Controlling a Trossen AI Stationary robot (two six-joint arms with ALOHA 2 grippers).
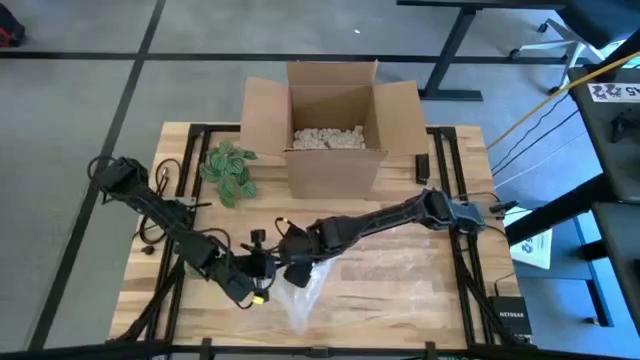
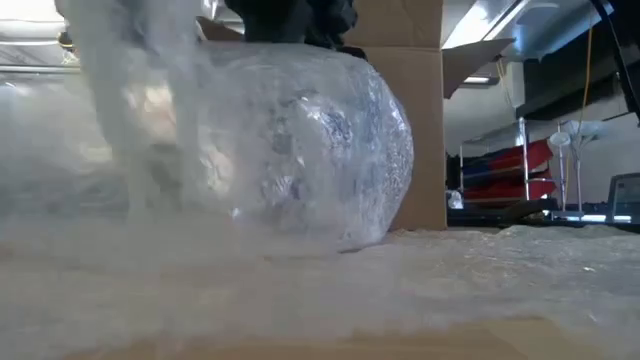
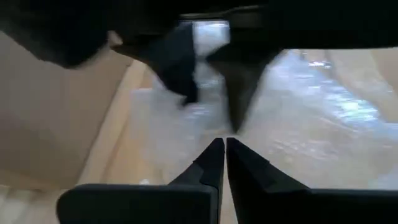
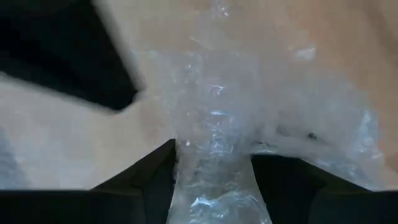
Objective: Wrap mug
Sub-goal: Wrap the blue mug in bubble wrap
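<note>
Table (image 1: 400, 290), bubble-wrapped mug (image 2: 310, 150) sideways.

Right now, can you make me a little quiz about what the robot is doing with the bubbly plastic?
1. True or false: the right pincer is pinching a strip of the bubble wrap.
2. What fills the bottom of the open cardboard box? A) pale packing filler B) water C) toys
3. What green thing lies on the table left of the box in the high view?

Key:
1. True. The wrap bunches between its fingers in the right wrist view.
2. A. The pale filler shows inside.
3. A leafy plant sprig. The left pincer, shut, sits close beside the right one.
</note>
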